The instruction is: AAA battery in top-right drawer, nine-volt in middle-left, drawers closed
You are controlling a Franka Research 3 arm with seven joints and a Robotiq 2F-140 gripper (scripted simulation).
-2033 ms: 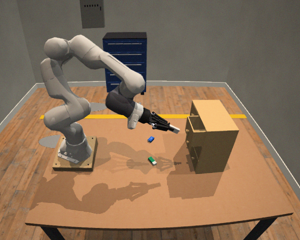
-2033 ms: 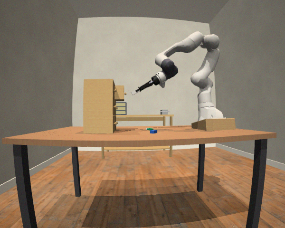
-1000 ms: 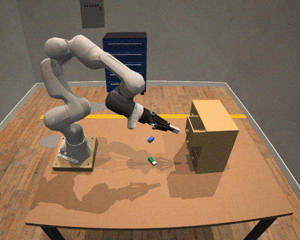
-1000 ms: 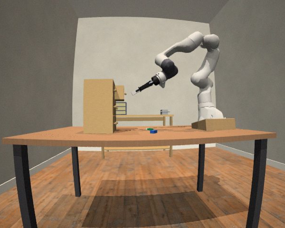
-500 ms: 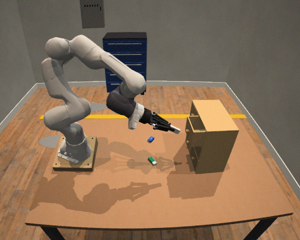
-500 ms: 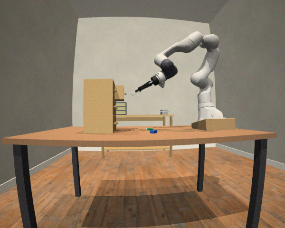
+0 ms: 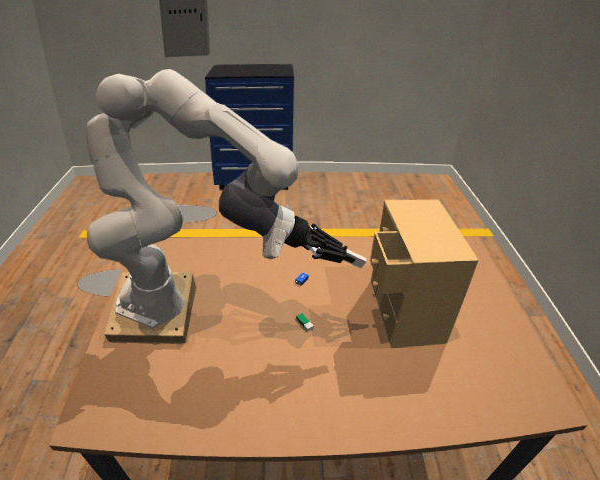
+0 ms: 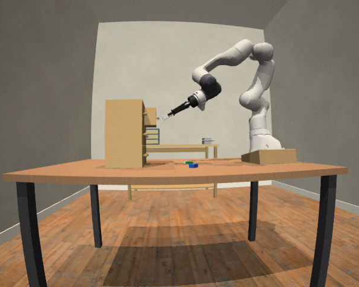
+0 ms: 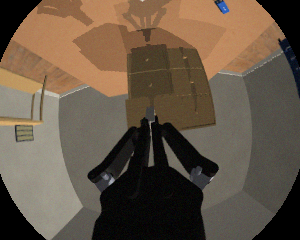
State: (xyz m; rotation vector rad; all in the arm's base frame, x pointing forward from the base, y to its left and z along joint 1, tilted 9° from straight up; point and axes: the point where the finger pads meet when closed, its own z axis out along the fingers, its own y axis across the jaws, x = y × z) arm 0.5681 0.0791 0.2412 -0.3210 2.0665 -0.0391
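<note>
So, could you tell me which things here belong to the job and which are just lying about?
Job: small chest, its pulled-out top drawer, green-and-white piece (probably the AAA battery), blue block (probably the nine-volt battery).
Just about: blue cabinet, grey wall panel, far table, pot on it.

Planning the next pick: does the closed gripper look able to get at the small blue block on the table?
Probably yes: the blue block lies in the open below the gripper, nothing over it; the fingers must open first.
</note>
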